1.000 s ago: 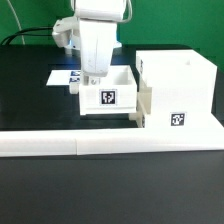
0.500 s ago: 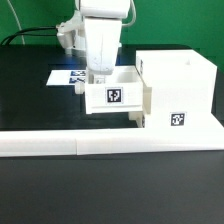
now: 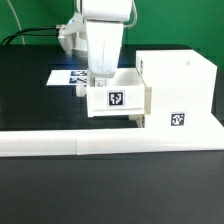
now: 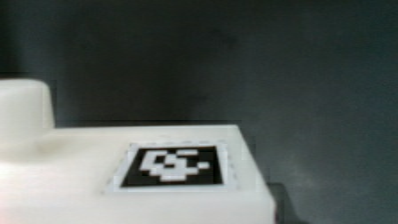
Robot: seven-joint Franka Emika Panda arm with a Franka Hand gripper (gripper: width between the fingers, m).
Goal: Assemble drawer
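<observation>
A small white open-topped drawer box [image 3: 118, 98] with a black marker tag on its front sits just left of the larger white drawer case [image 3: 180, 85] in the exterior view, touching or almost touching it. My gripper [image 3: 100, 78] reaches down onto the box's far left wall and is shut on it; the fingertips are hidden by the box. In the wrist view the box's white face [image 4: 71, 165] and its tag [image 4: 175, 165] fill the lower part, very close and blurred. A white rounded part [image 4: 18, 105] stands beside them.
The marker board [image 3: 64, 76] lies behind the drawer box on the black table. A long white rail [image 3: 100, 143] runs across the front, under the case. Black cables hang at the back left.
My gripper has carried the drawer box toward the exterior view's right, closing the gap to the drawer case.
</observation>
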